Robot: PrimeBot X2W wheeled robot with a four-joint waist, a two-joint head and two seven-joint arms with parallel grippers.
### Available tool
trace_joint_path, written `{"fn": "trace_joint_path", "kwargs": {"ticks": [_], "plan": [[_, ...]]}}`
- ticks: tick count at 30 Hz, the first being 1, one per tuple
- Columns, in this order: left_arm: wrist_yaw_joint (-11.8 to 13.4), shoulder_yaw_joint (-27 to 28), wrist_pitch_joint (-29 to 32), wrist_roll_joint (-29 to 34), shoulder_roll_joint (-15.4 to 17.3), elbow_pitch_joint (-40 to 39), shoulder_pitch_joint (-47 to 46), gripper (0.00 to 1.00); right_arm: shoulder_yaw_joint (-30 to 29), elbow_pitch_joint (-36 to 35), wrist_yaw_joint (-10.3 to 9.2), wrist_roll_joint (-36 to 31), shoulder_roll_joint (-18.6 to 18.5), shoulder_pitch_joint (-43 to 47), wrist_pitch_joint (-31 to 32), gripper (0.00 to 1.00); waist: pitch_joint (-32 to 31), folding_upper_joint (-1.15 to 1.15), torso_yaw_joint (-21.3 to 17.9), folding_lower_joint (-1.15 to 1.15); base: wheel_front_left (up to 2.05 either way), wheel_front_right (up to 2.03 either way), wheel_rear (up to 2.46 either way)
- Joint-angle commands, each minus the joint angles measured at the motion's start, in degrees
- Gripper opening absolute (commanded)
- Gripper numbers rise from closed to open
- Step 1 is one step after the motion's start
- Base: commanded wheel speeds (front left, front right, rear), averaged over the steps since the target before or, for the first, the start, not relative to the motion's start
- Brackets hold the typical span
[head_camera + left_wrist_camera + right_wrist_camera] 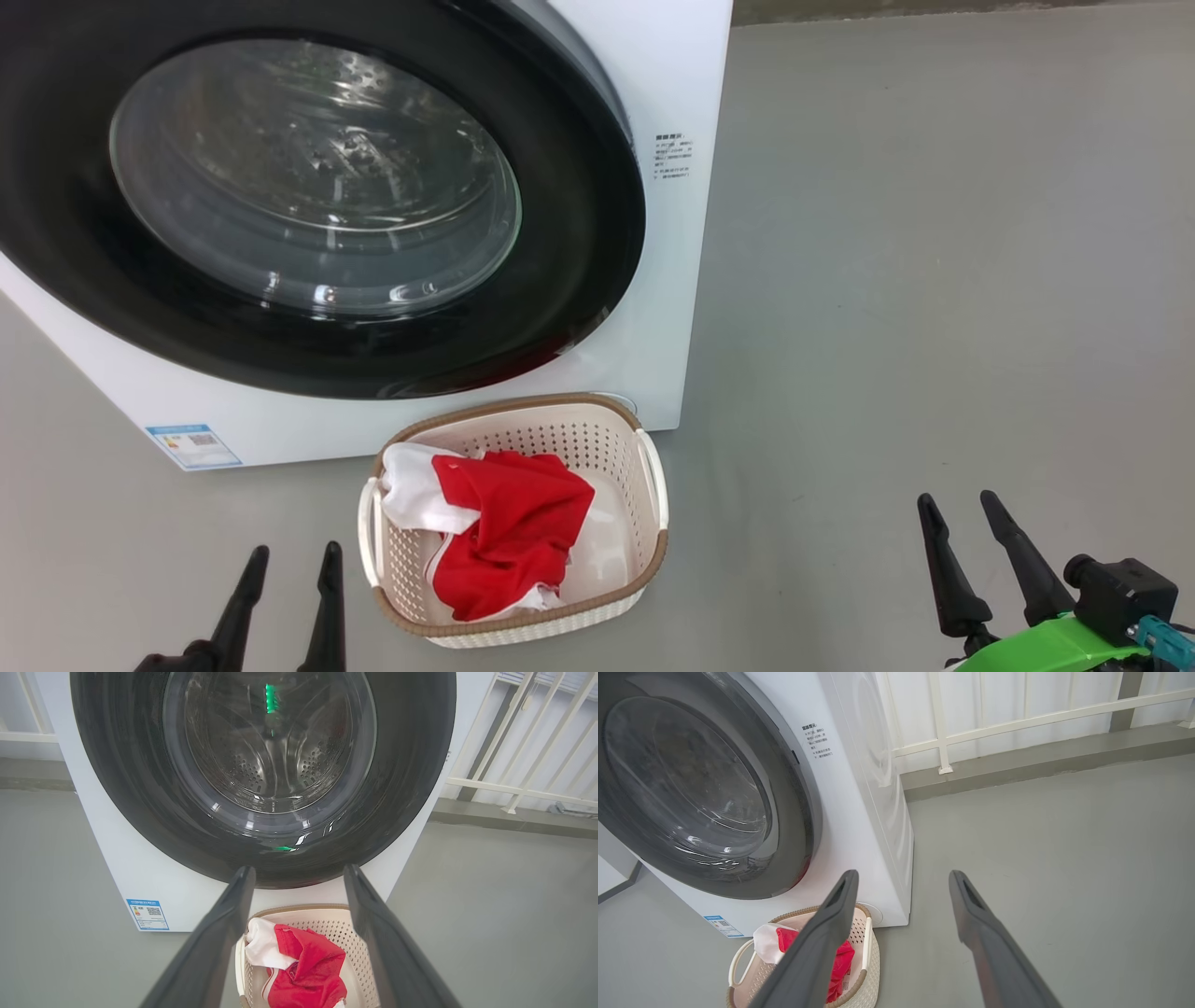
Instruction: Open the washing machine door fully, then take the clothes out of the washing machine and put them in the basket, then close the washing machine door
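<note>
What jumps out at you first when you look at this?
The huge round door with its shiny black rim, filling the upper left of the head view on the white washer. Next, the bright red garment lying with a white garment in the basket on the floor just below it.
</note>
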Motion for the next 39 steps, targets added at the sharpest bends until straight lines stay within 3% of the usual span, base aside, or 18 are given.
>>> {"fn": "trace_joint_path", "kwargs": {"ticks": [1,2,8,15,19,39], "plan": [[-0.31,1.5,-0.46,-0.5,0.48,-1.51,-0.91,1.0,0.95,-1.6,-0.06,-0.62,-0.63,-1.02,-0.37,1.0,-0.08,0.0,-0.05,0.0,0.0,0.0,0.0],[0.0,-0.27,0.0,-0.55,0.0,-0.18,0.01,0.0,0.02,0.0,0.0,0.0,0.07,0.0,0.0,0.0,-0.08,0.0,-0.06,0.0,0.0,0.0,0.0],[0.08,-0.84,0.45,-0.69,-0.64,3.73,0.21,0.0,0.41,4.0,0.0,0.1,1.14,0.07,0.11,0.0,-0.11,0.0,-0.09,0.0,0.0,0.0,0.0],[0.06,-0.64,1.59,-5.07,-0.58,3.54,-0.17,0.0,0.07,3.51,0.0,3.92,1.18,-0.27,1.23,0.0,-0.44,0.0,-0.2,0.13,0.0,0.0,0.0],[0.04,-0.52,2.24,-7.56,-0.55,3.56,-0.47,0.0,-0.13,3.38,-0.01,6.09,1.2,-0.57,1.87,0.0,-0.44,0.0,-0.26,0.01,0.0,0.0,0.0],[-0.02,0.18,5.71,-20.62,-0.39,3.41,-2.01,0.0,-1.28,2.4,-0.02,17.45,1.33,-2.08,5.32,0.0,-0.95,0.0,-0.6,0.0,0.0,0.0,0.0]]}}
